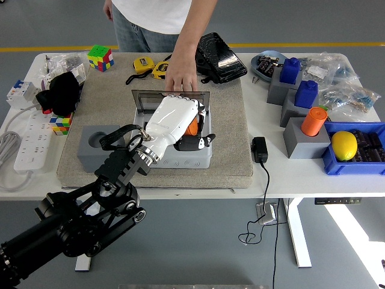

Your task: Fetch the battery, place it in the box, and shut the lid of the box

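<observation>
battery (pixel 192 127): orange, held in the curled fingers of the left hand (pixel 175 122), over the open box (pixel 180 153) | box: grey, on the mat (pixel 228 150); lid (pixel 171 96) raised at the far side | person's hand (pixel 180 77): resting on the lid's edge | grey holder (pixel 91 144): left of the box

A white worktop (pixel 283 174) stands on a grey floor (pixel 198 253). A yellow line (pixel 301 44) runs across the floor behind it. Bright light falls at the lower right.
</observation>
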`<state>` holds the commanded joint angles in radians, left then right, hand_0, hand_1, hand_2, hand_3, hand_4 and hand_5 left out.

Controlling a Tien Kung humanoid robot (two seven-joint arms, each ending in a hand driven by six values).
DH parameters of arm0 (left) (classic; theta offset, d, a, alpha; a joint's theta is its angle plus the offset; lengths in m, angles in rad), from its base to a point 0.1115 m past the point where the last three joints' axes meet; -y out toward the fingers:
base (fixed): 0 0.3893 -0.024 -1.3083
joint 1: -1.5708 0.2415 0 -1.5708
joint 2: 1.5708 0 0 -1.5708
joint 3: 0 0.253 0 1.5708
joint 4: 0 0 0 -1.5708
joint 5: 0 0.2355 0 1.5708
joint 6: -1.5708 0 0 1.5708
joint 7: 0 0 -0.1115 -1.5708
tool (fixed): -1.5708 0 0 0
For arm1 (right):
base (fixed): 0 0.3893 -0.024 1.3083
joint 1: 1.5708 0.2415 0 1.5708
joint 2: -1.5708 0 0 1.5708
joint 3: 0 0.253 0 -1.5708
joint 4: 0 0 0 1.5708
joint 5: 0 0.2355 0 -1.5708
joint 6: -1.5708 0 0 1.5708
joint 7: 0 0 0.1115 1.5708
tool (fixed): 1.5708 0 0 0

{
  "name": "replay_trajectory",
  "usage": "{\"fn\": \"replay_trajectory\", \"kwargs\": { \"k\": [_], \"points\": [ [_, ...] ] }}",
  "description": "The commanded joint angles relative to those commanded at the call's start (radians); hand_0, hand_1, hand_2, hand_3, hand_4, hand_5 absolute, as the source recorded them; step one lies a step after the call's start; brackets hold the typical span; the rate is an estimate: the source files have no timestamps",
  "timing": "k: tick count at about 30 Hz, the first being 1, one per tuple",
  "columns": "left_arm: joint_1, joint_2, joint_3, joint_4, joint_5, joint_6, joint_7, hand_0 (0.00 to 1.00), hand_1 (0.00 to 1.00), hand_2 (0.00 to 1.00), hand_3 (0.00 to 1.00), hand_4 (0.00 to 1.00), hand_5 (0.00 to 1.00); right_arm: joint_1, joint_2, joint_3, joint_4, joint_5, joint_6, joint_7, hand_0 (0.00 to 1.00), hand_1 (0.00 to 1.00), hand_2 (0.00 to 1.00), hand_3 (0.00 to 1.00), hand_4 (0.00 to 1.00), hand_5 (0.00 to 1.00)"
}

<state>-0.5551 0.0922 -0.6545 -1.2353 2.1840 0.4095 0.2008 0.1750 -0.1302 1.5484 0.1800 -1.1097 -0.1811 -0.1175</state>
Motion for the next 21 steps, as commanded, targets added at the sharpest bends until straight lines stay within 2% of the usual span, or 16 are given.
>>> {"fn": "replay_trajectory", "kwargs": {
  "k": [3,11,21],
  "points": [
    [-0.020,-0.010,0.022,0.043,-0.062,0.023,-0.017,0.062,0.068,0.100,0.092,0.706,0.247,0.001,0.000,0.000,0.000,-0.003,-0.001,-0.001,0.820,0.761,0.734,0.794,0.998,0.998],
    [-0.091,-0.044,0.040,0.141,-0.109,0.042,-0.034,0.064,0.068,0.100,0.092,0.703,0.249,0.009,0.001,-0.007,0.000,-0.005,0.000,-0.002,0.820,0.760,0.734,0.794,0.998,0.998],
    [-0.121,-0.066,0.062,0.173,-0.113,0.044,-0.041,0.063,0.068,0.100,0.092,0.697,0.251,0.013,0.000,-0.011,0.000,-0.006,0.000,-0.002,0.819,0.760,0.735,0.794,0.998,0.998]
  ]
}}
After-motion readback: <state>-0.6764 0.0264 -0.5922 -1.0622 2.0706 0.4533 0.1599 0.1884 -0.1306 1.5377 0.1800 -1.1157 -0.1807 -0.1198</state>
